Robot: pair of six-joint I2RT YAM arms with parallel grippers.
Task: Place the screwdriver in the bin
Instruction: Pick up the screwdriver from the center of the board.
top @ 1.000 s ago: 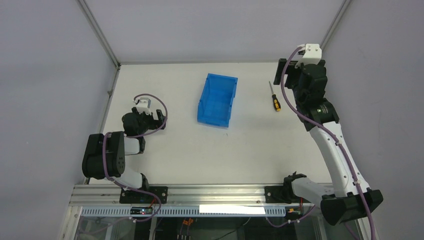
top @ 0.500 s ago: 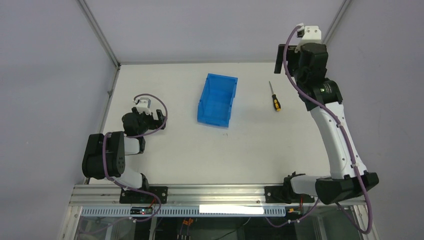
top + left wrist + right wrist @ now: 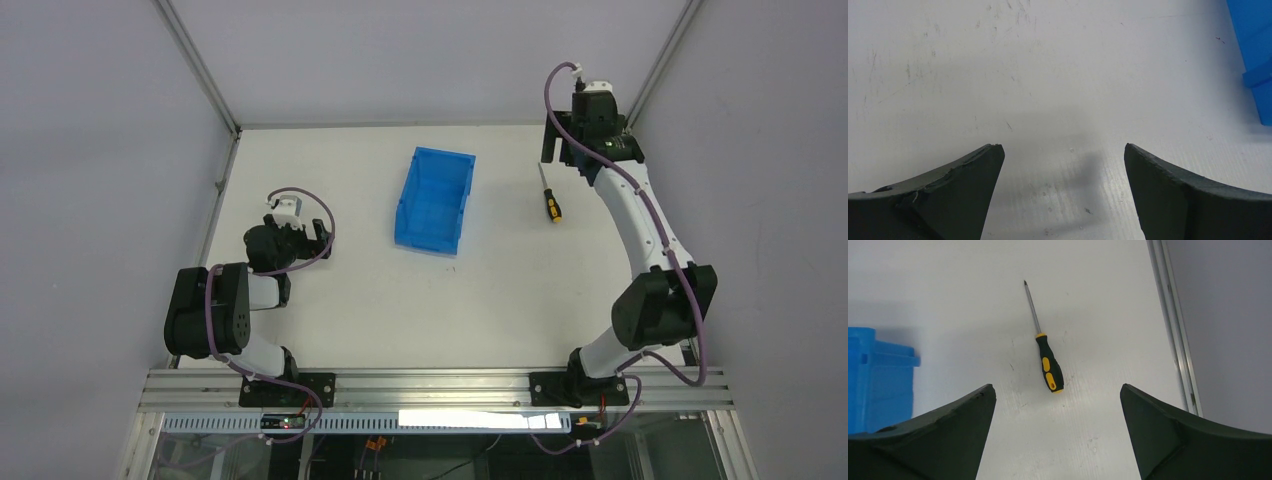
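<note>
The screwdriver [image 3: 549, 197], with a black and yellow handle and a thin grey shaft, lies on the white table right of the bin [image 3: 435, 200], which is bright blue and empty. My right gripper [image 3: 560, 140] hangs open above the table's far right, just behind the screwdriver. In the right wrist view the screwdriver [image 3: 1048, 365] lies on the table between and ahead of the open fingers of the gripper [image 3: 1057, 390], with a bin corner [image 3: 878, 382] at the left. My left gripper [image 3: 316, 233] is open and empty, low over the table left of the bin [image 3: 1258, 50]; it also shows in the left wrist view [image 3: 1063, 146].
An aluminium frame rail [image 3: 1173, 325] runs along the table's right edge close to the screwdriver. Grey enclosure walls [image 3: 740, 150] stand on the left, back and right. The metal base rail [image 3: 430, 385] lies at the near edge.
My right arm has shifted and its wrist has moved slightly left, above the screwdriver. The left arm, bin and screwdriver have not moved.
</note>
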